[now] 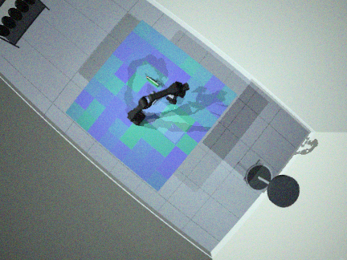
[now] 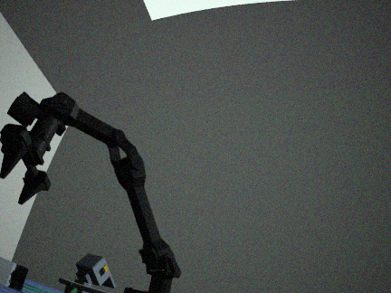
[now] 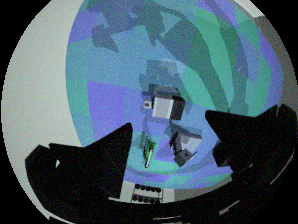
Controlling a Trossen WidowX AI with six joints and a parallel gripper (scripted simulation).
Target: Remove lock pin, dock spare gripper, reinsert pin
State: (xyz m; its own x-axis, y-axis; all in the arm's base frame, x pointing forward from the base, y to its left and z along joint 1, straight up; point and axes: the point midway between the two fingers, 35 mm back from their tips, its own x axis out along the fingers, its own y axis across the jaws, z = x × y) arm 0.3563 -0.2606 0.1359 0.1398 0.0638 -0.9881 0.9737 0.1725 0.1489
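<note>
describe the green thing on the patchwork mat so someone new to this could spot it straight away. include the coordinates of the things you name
Look at the blue, green and purple patchwork mat (image 1: pixel 157 176) under the black arm (image 1: pixel 162 94) (image 2: pixel 144 212). Beside the arm lies a slim green object (image 1: pixel 153 81) (image 3: pixel 149 150) with a pale streak, thin where its grey neighbours are blocky.

The pale grey, dark-sided boxy spare gripper (image 2: pixel 5 272) (image 3: pixel 169 120) lies undocked on the patchwork surface, its small square-ended spigot jutting sideways; the grey angular mount (image 2: pixel 92 268) (image 3: pixel 189 142) stands near it; the slim pale-and-green piece (image 1: pixel 153 81) (image 3: pixel 149 156) beside the mount may be the pin.
</note>
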